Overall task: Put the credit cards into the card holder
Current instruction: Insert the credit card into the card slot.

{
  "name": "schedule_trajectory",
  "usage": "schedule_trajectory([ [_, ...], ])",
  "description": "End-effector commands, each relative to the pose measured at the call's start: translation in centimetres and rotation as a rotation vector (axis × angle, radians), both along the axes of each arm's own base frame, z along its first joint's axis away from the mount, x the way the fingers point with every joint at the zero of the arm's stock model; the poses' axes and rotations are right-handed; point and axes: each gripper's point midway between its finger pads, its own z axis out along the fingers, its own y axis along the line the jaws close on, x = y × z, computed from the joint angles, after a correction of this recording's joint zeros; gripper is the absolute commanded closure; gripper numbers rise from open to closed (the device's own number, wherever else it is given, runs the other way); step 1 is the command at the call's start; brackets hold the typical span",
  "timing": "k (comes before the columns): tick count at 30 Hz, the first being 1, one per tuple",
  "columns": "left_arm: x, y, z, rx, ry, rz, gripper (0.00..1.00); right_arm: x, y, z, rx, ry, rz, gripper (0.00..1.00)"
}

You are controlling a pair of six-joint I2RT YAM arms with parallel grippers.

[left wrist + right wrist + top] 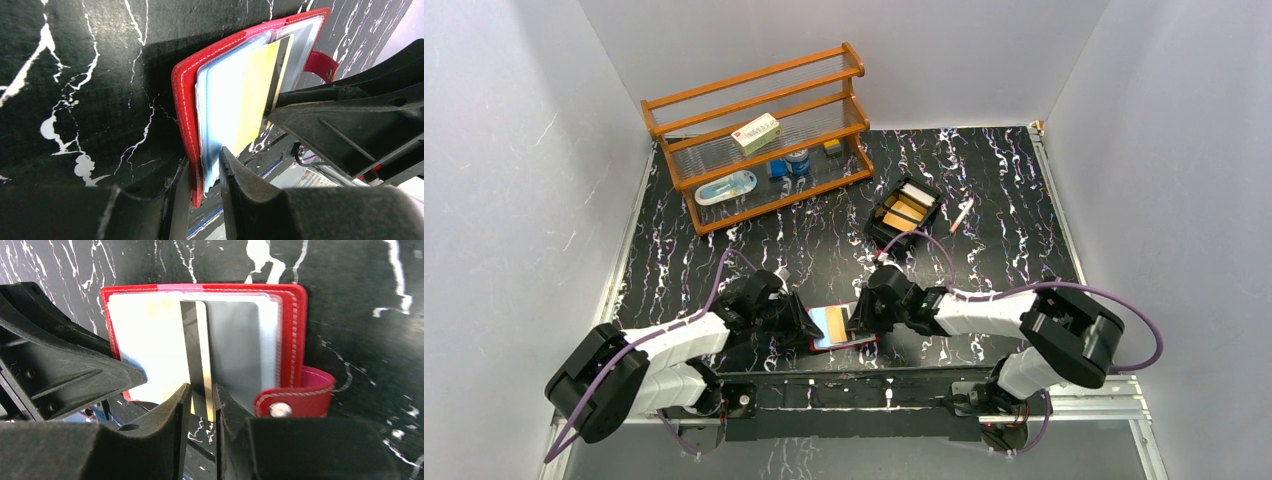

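Note:
The red card holder (852,345) lies open near the table's front edge, between my two grippers. My left gripper (802,322) is shut on its left edge. In the left wrist view the jaws (202,166) pinch the red cover (184,100) and the clear sleeves. My right gripper (858,320) is part open at the edge of a gold credit card with a black stripe (197,350). The card lies flat in the open card holder (292,340), the far end among the sleeves. The card also shows yellow in the left wrist view (255,90). The snap tab (295,397) hangs at the right.
A black two-compartment tray (876,222) behind the grippers holds more cards, white and orange. A pen (962,214) lies to its right. A wooden shelf (759,135) with a cream box (755,132) stands at the back left. The metal rail (904,385) marks the near edge.

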Motion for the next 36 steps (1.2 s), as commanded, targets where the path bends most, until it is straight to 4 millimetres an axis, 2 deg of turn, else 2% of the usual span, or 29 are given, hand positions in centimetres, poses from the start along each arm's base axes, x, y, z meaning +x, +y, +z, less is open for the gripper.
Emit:
schedule_trajectory([
  [1,-0.7,-0.1,-0.3,-0.009,0.022,-0.025,0.75,0.2,2.7,1.2,0.046,-0.025,0.05,0.69],
  [7,-0.5,-0.4,-0.1,-0.021,0.013,-0.036,0.73,-0.1,4.5,2.0,0.086,-0.025,0.088,0.69],
  [20,-0.5,-0.5,-0.5,-0.019,0.016,-0.039,0.72,-0.2,4.4,2.4,0.077,-0.019,0.089,0.69],
  [25,-0.4,-0.6,-0.6,-0.014,0.019,-0.041,0.72,0.3,5.1,1.9,0.086,-0.025,0.089,0.69],
  [28,-0.3,-0.6,-0.6,-0.012,0.022,-0.044,0.72,0.6,5.7,2.6,0.114,-0.042,0.089,0.69],
  [32,-0.3,-0.5,-0.6,-0.004,0.019,-0.043,0.72,0.4,4.8,2.8,0.1,-0.033,0.082,0.69],
  [36,0.0,0.1,-0.5,0.049,0.01,-0.041,0.72,1.1,3.3,3.5,0.082,-0.043,0.039,0.69],
])
